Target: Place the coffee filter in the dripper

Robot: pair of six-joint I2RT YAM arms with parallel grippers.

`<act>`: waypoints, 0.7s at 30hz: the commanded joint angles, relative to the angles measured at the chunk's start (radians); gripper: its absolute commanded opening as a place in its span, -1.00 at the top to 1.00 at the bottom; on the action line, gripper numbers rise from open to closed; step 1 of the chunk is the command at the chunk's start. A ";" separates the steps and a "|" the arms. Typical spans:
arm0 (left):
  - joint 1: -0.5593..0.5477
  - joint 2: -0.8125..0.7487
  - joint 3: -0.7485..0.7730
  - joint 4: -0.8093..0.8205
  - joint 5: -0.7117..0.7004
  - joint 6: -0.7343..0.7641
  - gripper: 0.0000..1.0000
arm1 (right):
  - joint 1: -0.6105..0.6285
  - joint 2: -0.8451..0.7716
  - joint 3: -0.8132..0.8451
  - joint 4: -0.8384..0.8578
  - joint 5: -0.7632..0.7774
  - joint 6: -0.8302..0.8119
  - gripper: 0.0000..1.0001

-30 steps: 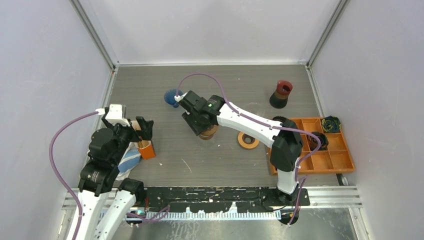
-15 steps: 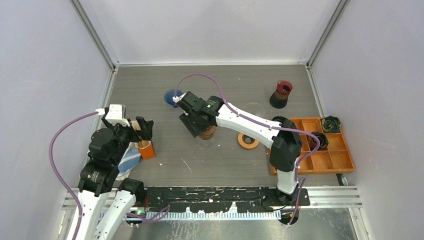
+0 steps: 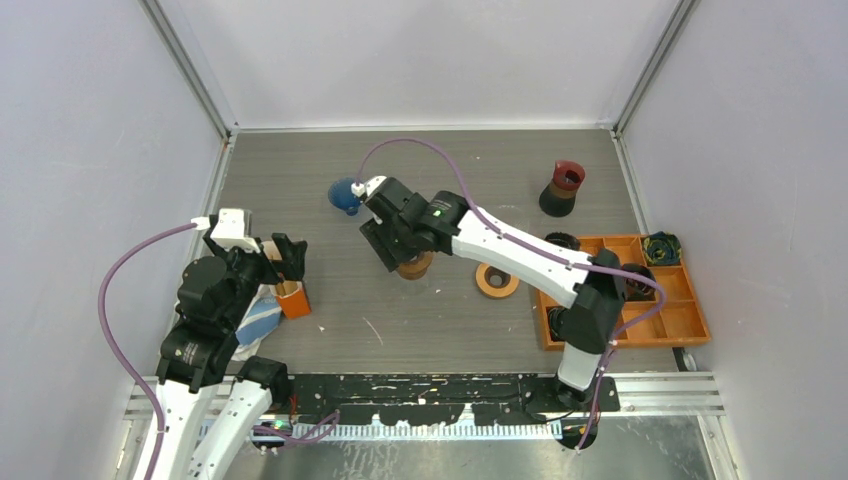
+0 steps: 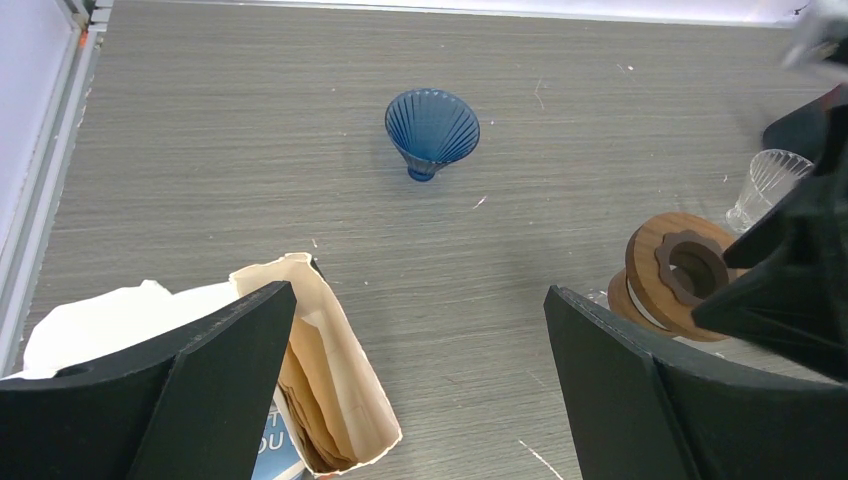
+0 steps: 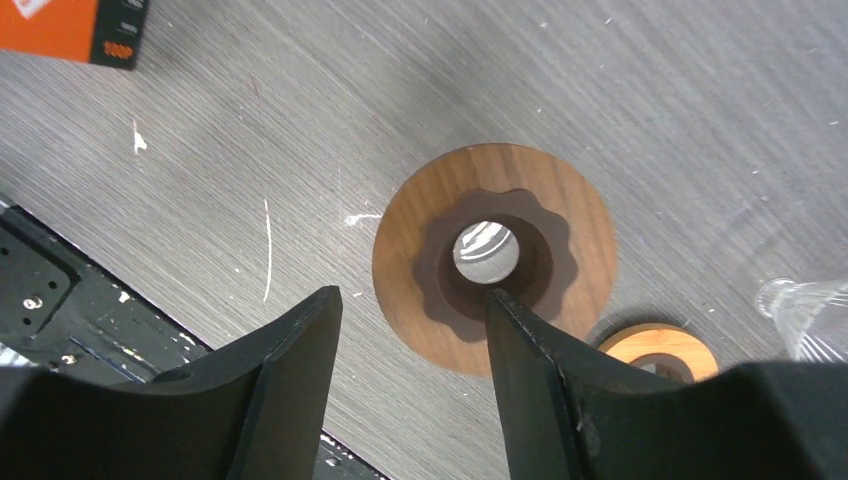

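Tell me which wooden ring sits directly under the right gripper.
The darker walnut ring with the scalloped centre hole, seen just below the right gripper and its parted fingers. The lighter ring lies apart, to its right.

1. We look down on a table (image 3: 330, 340) with a grey, wood-grain top, marked by pale scratches and white specks.
2. Plain, pale walls close it in on three sides: a back wall (image 3: 420, 60), a left wall (image 3: 90, 150) and a right wall (image 3: 750, 150).
3. A slim metal post stands in each far corner, the left post (image 3: 192, 70) and the right post (image 3: 655, 60).
4. Along the near edge we find a silver rail (image 3: 660, 385) bearing a black plate (image 3: 420, 388).
5. The light is even, and the shadows on the top are soft-edged.
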 commanded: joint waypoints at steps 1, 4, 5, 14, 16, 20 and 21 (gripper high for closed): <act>-0.003 0.005 0.040 0.031 0.005 0.005 -0.98 | 0.003 -0.120 -0.036 0.080 0.073 0.012 -0.25; -0.003 0.016 0.044 0.030 -0.001 0.002 -0.98 | -0.003 -0.157 -0.082 0.108 0.120 0.014 -0.33; -0.002 0.022 0.045 0.029 0.000 0.000 -0.98 | -0.008 -0.170 -0.104 0.123 0.126 0.016 -0.34; -0.003 0.088 0.062 0.013 0.029 -0.001 -0.98 | -0.028 -0.300 -0.296 0.275 0.065 -0.016 -0.82; -0.002 0.096 0.064 0.009 0.029 -0.001 -0.98 | -0.028 -0.310 -0.331 0.295 0.025 -0.027 -0.95; -0.003 0.102 0.064 0.007 0.028 0.002 -0.98 | -0.027 -0.292 -0.344 0.308 0.035 -0.050 -1.00; -0.001 0.101 0.064 0.007 0.028 0.001 -0.98 | -0.026 -0.287 -0.345 0.311 0.037 -0.054 -1.00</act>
